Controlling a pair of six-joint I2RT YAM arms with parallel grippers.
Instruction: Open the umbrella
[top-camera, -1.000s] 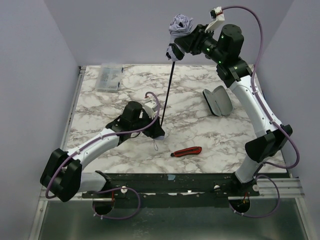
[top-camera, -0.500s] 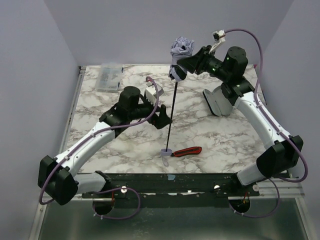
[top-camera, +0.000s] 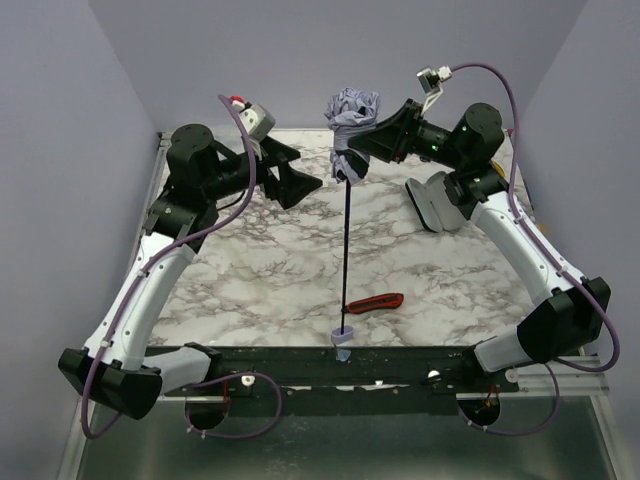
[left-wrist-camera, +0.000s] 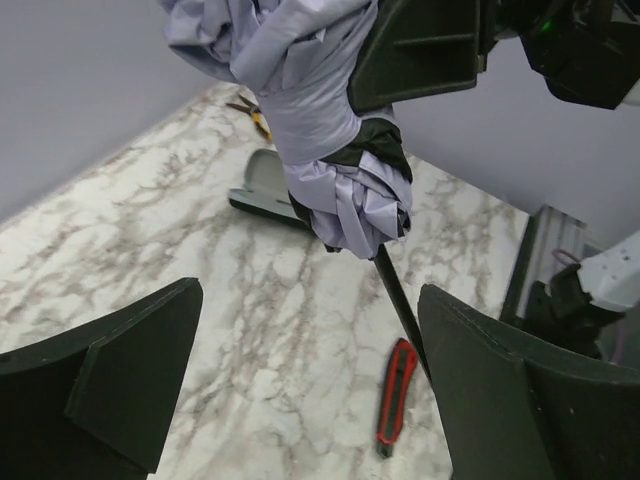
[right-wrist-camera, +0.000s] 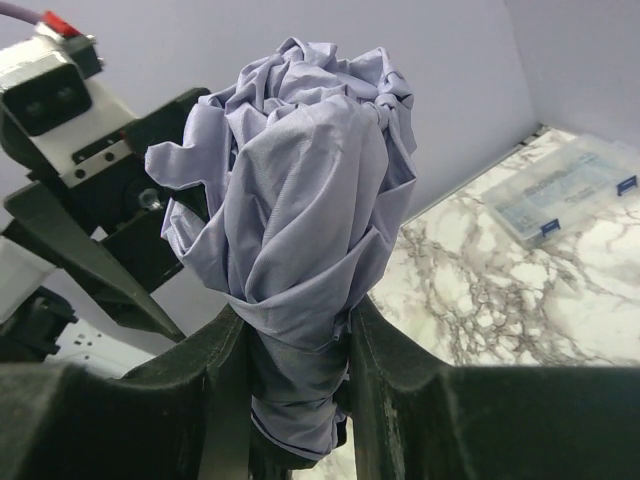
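Note:
The umbrella hangs upright, its shaft (top-camera: 345, 250) fully drawn out. The folded lilac canopy (top-camera: 352, 115) is bunched at the top, and the small pale knob handle (top-camera: 343, 335) is down at the table's front edge. My right gripper (top-camera: 366, 140) is shut on the lower part of the canopy (right-wrist-camera: 300, 200), one finger on each side of the fabric. My left gripper (top-camera: 305, 170) is raised at canopy height just to its left, open and holding nothing. In the left wrist view the canopy (left-wrist-camera: 320, 120) and shaft (left-wrist-camera: 400, 300) sit ahead of the open left gripper (left-wrist-camera: 310, 300).
A red-and-black utility knife (top-camera: 375, 302) lies on the marble table (top-camera: 250, 270) right of the shaft. The grey oval pouch (top-camera: 437, 200) lies at the back right under my right arm. A clear plastic box (right-wrist-camera: 565, 190) sits at the back left.
My left gripper opened and let go of the handle end, then rose to the back left beside the canopy. The handle swung towards the table's front edge. The right gripper kept its hold on the canopy.

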